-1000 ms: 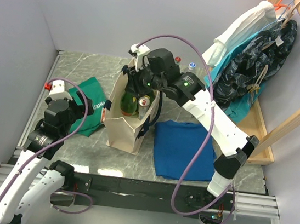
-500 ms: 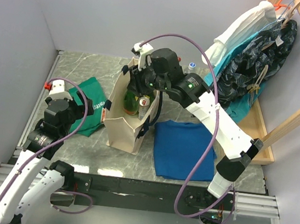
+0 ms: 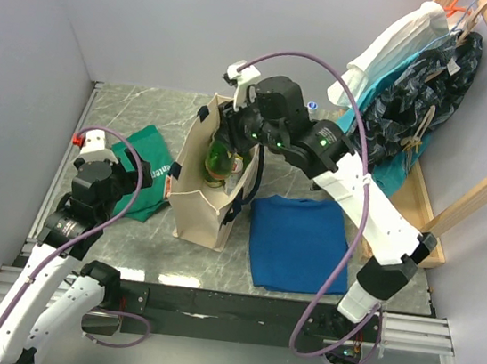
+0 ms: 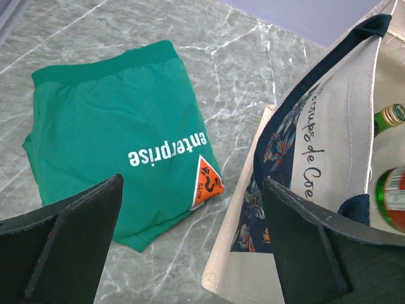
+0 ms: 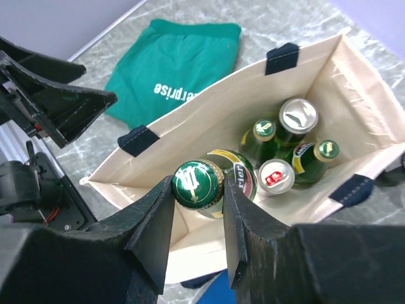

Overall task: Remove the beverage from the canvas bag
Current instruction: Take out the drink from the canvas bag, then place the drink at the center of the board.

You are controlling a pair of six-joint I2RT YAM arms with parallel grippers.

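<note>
The cream canvas bag (image 3: 189, 200) with navy handles stands open in the middle of the table; it also shows in the right wrist view (image 5: 354, 107) and the left wrist view (image 4: 345, 139). My right gripper (image 5: 197, 190) is shut on the capped neck of a green glass bottle (image 3: 219, 159) and holds it above the bag's floor, its body still between the bag's walls. Two more green bottles (image 5: 262, 134) and two cans (image 5: 276, 176) remain inside. My left gripper (image 4: 190, 253) is open and empty, left of the bag over the table.
A green cloth with white lettering (image 3: 148, 169) lies left of the bag. A flat blue folded cloth (image 3: 297, 241) lies to its right. Clothes hang on a wooden rack (image 3: 435, 91) at the back right. Grey walls close the left and back.
My right gripper has risen with the green bottle, lifting it higher out of the bag. The left arm has not moved.
</note>
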